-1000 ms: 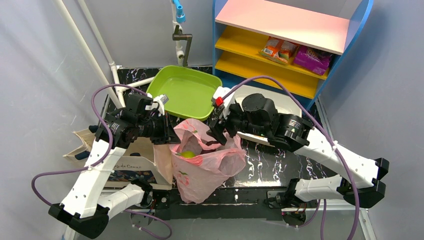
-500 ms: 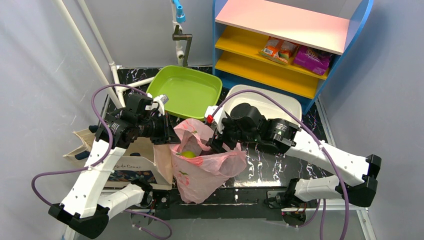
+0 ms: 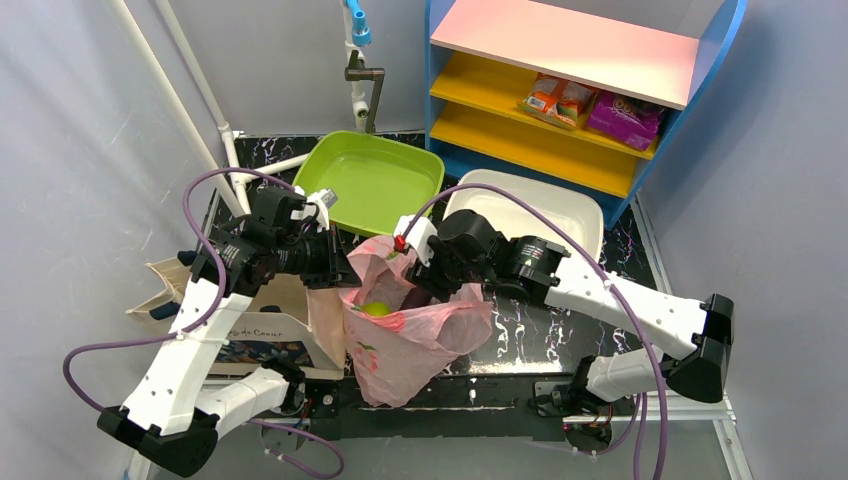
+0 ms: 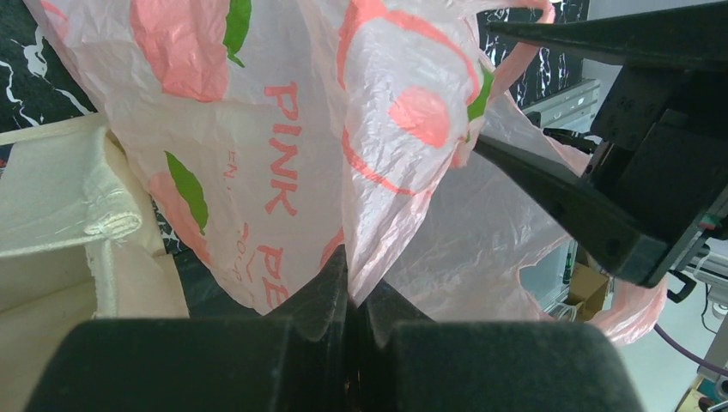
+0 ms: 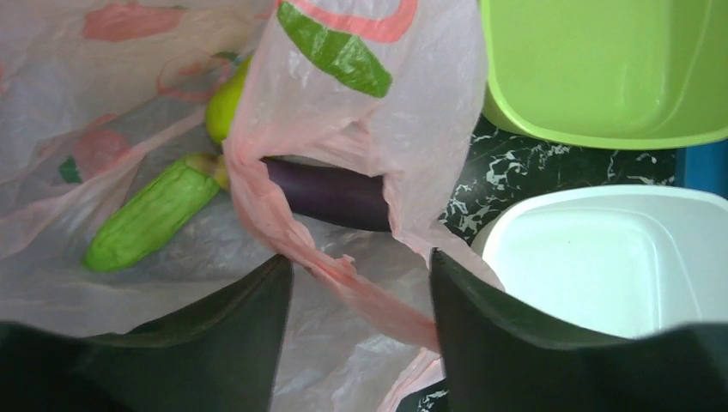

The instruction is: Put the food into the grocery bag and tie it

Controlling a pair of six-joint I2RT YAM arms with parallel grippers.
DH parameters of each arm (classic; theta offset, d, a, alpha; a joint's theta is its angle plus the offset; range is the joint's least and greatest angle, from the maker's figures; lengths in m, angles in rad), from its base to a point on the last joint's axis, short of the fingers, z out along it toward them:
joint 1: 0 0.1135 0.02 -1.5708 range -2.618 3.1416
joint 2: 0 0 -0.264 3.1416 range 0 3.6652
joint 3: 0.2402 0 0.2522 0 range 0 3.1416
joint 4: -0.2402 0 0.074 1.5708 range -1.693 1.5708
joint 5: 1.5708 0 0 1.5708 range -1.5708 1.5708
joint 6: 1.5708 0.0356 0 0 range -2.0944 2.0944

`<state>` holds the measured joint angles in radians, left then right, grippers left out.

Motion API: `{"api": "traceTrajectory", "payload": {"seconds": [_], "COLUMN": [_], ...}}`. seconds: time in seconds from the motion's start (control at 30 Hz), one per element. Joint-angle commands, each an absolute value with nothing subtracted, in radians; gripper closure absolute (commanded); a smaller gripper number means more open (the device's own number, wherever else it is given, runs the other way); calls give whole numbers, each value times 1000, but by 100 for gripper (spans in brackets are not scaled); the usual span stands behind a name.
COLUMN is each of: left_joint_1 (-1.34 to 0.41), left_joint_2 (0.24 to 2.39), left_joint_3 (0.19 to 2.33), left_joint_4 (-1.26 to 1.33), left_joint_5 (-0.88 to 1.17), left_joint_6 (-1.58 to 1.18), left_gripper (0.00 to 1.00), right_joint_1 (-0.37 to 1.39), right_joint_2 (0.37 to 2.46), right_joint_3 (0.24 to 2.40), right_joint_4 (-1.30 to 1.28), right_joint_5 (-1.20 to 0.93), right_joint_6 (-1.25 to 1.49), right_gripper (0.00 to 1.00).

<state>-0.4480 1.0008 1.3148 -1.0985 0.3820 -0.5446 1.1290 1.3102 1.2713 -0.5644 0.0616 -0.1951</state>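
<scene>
The pink plastic grocery bag (image 3: pixel 410 340) stands open at the table's near middle. Inside it lie the yellow-green pear (image 5: pixel 225 105), the dark-purple eggplant (image 5: pixel 330 193) and the long green vegetable (image 5: pixel 150 219); the pear also shows in the top view (image 3: pixel 375 309). My left gripper (image 4: pixel 356 296) is shut on the bag's left rim and holds it up. My right gripper (image 5: pixel 356 279) is open over the bag's right side, and a twisted pink loop handle (image 5: pixel 343 275) runs between its fingers.
A green bin (image 3: pixel 375 180) and a white bin (image 3: pixel 525 210) stand behind the bag. A beige canvas tote (image 3: pixel 255 320) lies left of the bag. A coloured shelf (image 3: pixel 580 90) with snack packets stands at the back right.
My right gripper has moved down over the bag's mouth. The left gripper and bag have stayed still.
</scene>
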Motion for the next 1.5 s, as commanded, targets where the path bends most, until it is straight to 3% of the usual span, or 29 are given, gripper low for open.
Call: {"api": "traceTrajectory", "payload": {"seconds": [0.0,0.23,0.7,1.03,1.07,1.13,1.23,1.27,1.3,1.47], "left_joint_1": [-445,-445,-445,-445,-446,-445,-445,-445,-445,-446], "left_joint_2": [1005,1044,1258,1558,1573,1572,1518,1497,1478,1392], "left_joint_3": [1306,1330,1562,1959,1985,2009,1986,1977,1973,2023], "left_joint_4": [-1094,-1080,-1016,-1092,-1103,-1117,-1126,-1131,-1140,-1227], "left_joint_5": [393,397,413,400,406,425,436,439,441,446], "left_joint_6": [-546,-544,-545,-486,-487,-485,-481,-477,-474,-471], "left_gripper": [100,100,100,100,97,77,42,17,5,2], "right_joint_1": [1135,1136,1137,1140,1140,1140,1140,1140,1140,1140], "right_joint_2": [1289,1237,1089,1063,1064,1067,1077,1081,1088,1129], "right_joint_3": [1268,1289,1456,1438,1438,1446,1459,1463,1468,1516], "right_joint_4": [-472,-477,-666,-612,-609,-600,-585,-579,-574,-570], "right_joint_5": [166,204,216,191,202,227,274,283,289,312], "right_joint_6": [-247,-248,36,263,274,298,341,353,365,435], "right_gripper": [48,99,99,99,99,99,99,99,99,99]}}
